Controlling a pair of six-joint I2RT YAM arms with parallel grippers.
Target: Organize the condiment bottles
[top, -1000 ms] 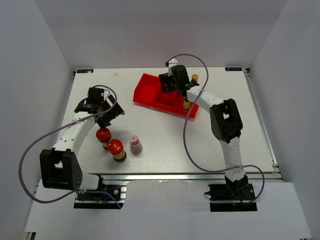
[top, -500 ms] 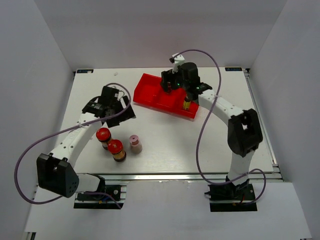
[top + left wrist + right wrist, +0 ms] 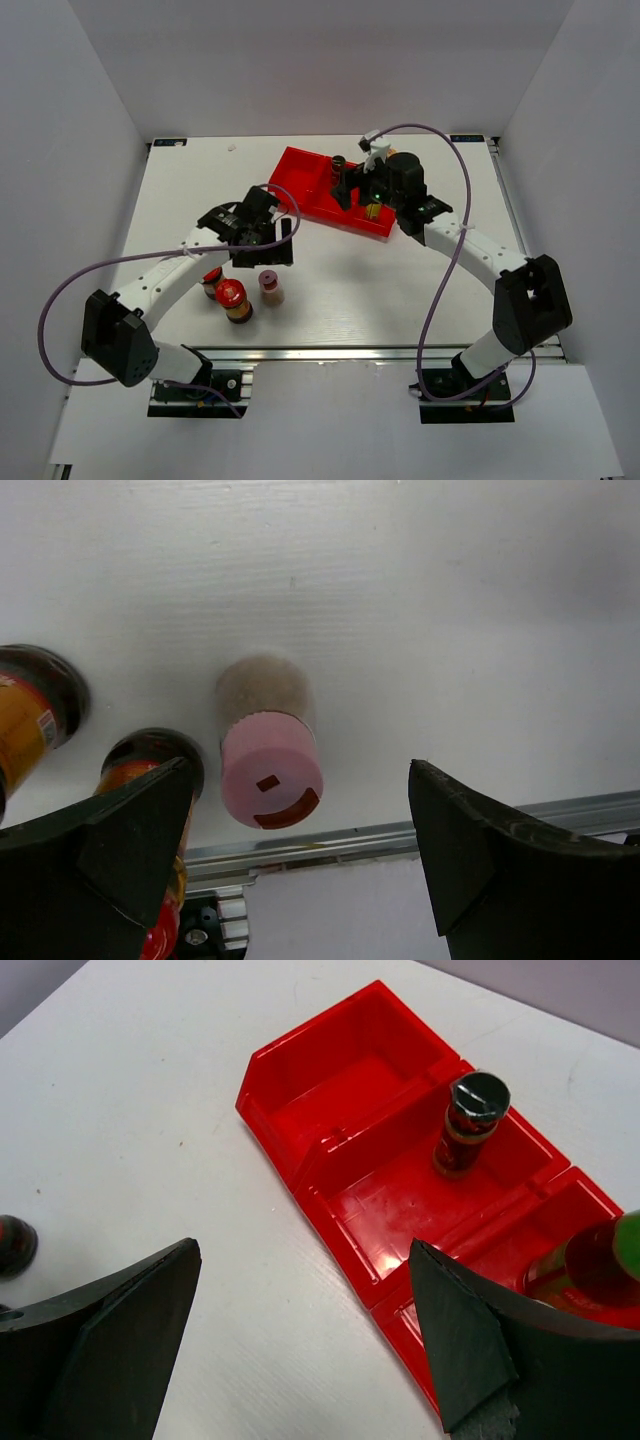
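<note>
White table in a pale-walled booth. Near side of the red tray, well apart from it: upright brown pink-capped bottle, beside two red-lidded jars. Hovering over it, left gripper, fingers spread, empty. Probably the pre-grasp step; next, lowering astride the cap and closing. Above the tray, right gripper, likewise spread, empty.

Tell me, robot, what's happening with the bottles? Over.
Left hand open above pink-capped bottle. Right hand open over red tray, dark-capped bottle inside. Brown jar close beside pink one.
</note>
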